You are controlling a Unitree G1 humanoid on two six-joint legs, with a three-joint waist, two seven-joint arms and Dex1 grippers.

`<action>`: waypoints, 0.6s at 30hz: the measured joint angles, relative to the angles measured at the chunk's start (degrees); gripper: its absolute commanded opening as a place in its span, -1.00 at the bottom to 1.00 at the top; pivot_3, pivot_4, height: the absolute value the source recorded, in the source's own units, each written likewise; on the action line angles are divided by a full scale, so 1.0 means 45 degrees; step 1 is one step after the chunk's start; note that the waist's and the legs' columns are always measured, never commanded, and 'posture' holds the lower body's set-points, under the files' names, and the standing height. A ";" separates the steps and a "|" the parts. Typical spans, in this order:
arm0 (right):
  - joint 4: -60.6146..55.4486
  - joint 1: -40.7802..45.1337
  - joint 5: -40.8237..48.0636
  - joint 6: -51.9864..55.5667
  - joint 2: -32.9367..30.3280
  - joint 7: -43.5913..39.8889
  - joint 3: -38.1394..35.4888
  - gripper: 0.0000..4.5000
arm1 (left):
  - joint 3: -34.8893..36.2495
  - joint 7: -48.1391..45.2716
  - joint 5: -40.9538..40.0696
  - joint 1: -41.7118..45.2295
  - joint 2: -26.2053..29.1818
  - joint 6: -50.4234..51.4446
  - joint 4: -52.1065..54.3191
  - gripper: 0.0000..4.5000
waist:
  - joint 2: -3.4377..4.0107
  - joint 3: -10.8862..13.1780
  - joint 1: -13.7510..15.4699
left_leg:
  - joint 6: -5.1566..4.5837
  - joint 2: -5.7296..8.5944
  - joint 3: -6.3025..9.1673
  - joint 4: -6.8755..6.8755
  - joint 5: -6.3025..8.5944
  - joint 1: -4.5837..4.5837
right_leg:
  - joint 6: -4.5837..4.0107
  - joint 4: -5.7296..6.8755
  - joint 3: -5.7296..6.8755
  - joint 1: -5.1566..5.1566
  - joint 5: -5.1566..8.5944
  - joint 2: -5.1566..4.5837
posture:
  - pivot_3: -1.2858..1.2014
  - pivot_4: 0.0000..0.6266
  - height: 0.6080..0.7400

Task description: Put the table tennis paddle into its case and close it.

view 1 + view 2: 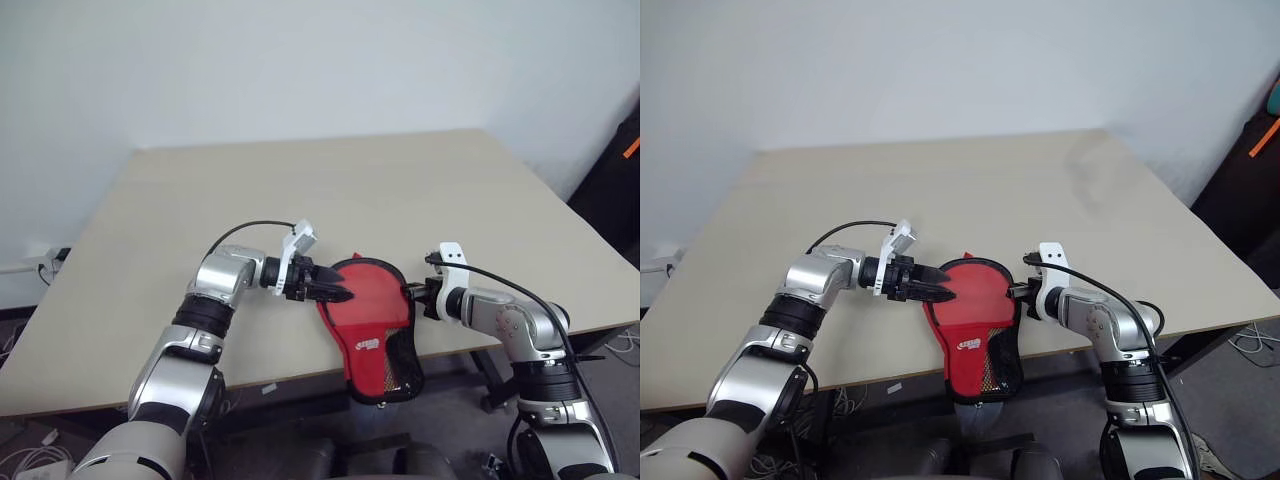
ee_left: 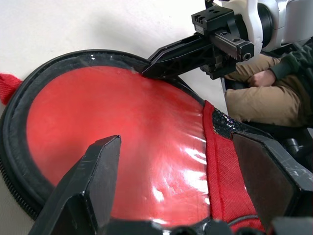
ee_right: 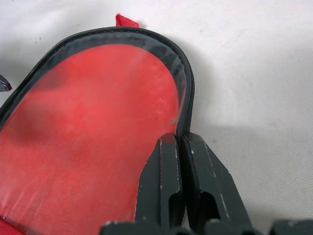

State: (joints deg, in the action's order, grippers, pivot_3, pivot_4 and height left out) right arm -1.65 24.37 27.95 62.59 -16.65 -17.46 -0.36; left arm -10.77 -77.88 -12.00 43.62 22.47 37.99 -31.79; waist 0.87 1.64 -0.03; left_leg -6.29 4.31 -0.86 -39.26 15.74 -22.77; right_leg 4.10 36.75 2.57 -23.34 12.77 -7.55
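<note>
The red case (image 1: 370,345) with black zipper edging lies at the table's front edge, its narrow end hanging over. It has a clear plastic window at the round end, and the table tennis paddle's red rubber face (image 2: 122,127) shows inside the black rim (image 3: 161,49); its handle is hidden. My left gripper (image 1: 340,294) stands open at the case's left side, its fingers (image 2: 93,176) spread over the red face. At the right side, my right gripper (image 3: 178,137) is shut on the case's black edge, as the left wrist view also shows (image 2: 146,72).
The beige table (image 1: 300,190) stretches away behind the case with free room. Dark equipment with an orange mark (image 1: 625,160) stands off its right side. A person's tan-clad legs and hand (image 2: 264,83) show beyond the right gripper.
</note>
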 measured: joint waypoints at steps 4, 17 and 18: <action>0.0000 0.0019 0.0063 -0.0134 0.0362 -0.0016 -0.0343 -0.99 | -0.0275 0.0078 0.0004 -0.0376 0.0005 0.0099 0.0123 0.70 | -0.0002 0.0002 -0.0004 | 0.0001 -0.0009 -0.0002 0.0000 0.0000 0.0000 | -0.0020 0.0007 -0.0070 -0.0036 -0.0012 0.0063 | 0.03 -1.00 0.41; 0.1458 0.2634 -0.0016 -0.2197 0.1412 0.2977 -0.3770 -0.99 | -0.0355 0.0149 -0.0055 -0.0900 0.0215 0.0611 0.0586 0.70 | -0.0002 0.0010 -0.0005 | 0.0035 -0.0010 -0.0011 0.0020 -0.0019 -0.0018 | -0.0082 0.0013 -0.0145 -0.0110 -0.0050 0.0122 | 0.03 -1.00 0.41; 0.1839 0.2886 -0.0018 -0.2413 0.1454 0.3255 -0.4069 -0.99 | -0.0364 0.0150 -0.0054 -0.0910 0.0220 0.0638 0.0593 0.70 | -0.0002 0.0010 -0.0005 | 0.0043 -0.0011 -0.0011 0.0024 -0.0024 -0.0020 | -0.0084 0.0015 -0.0147 -0.0118 -0.0051 0.0125 | 0.03 -1.00 0.41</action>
State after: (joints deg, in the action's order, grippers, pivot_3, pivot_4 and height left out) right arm 6.62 37.36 27.87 51.73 -10.11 -2.81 -18.67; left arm -12.41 -77.20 -12.25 39.52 23.46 40.86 -29.12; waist 0.86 1.69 -0.05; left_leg -6.10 4.26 -0.92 -39.15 15.63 -22.86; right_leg 3.72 36.82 1.91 -23.87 12.54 -6.99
